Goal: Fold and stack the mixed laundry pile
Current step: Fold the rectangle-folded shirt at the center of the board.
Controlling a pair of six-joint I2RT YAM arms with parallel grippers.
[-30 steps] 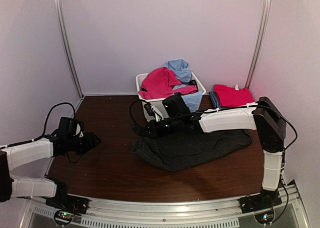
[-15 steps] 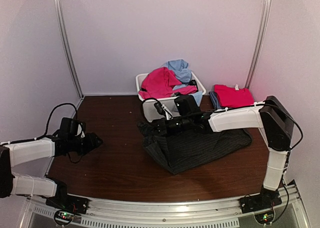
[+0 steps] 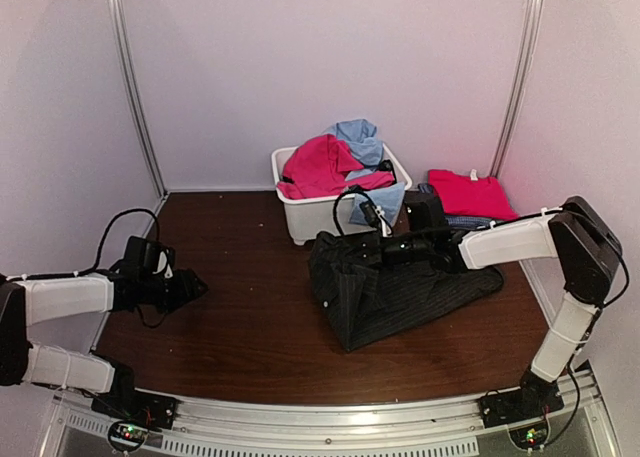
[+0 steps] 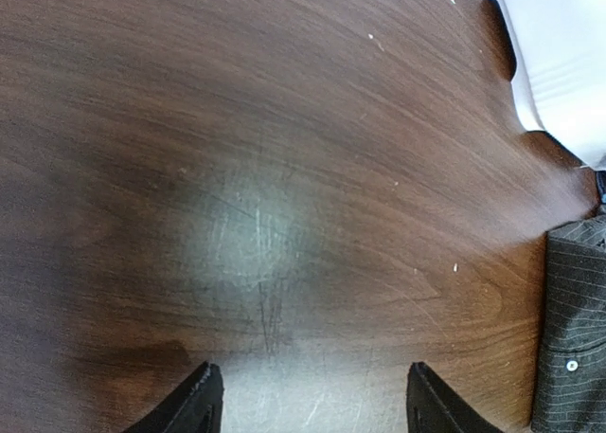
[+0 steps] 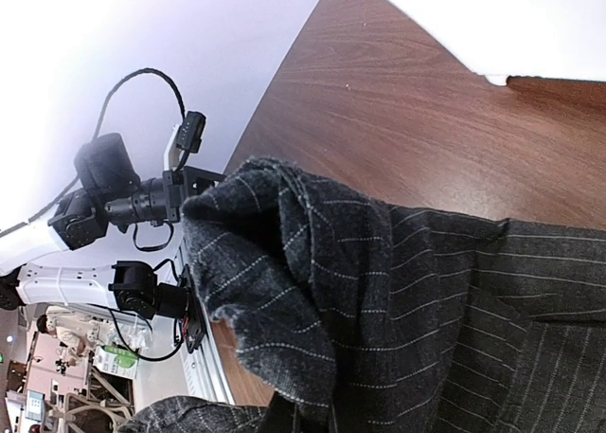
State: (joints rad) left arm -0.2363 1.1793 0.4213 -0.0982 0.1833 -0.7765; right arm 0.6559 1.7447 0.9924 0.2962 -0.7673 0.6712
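Pinstriped garment pinched tight in my right end effector, left end effector open, empty; I'd fold over slowly.

Left pincer agape — right pincer clamped

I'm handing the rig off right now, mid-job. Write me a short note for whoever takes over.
Left gripper: open, holds nothing, hovers over bare table at the left.
Right gripper: shut on the left edge of the black pinstriped garment, which is lifted and bunched mid-table.
Done: a folded pink-red top lies at the back right on what looks like a bluish piece.
Left: finish folding the black garment and add it to that stack. The tub at the back holds a pink garment and a light blue one, both unfolded.
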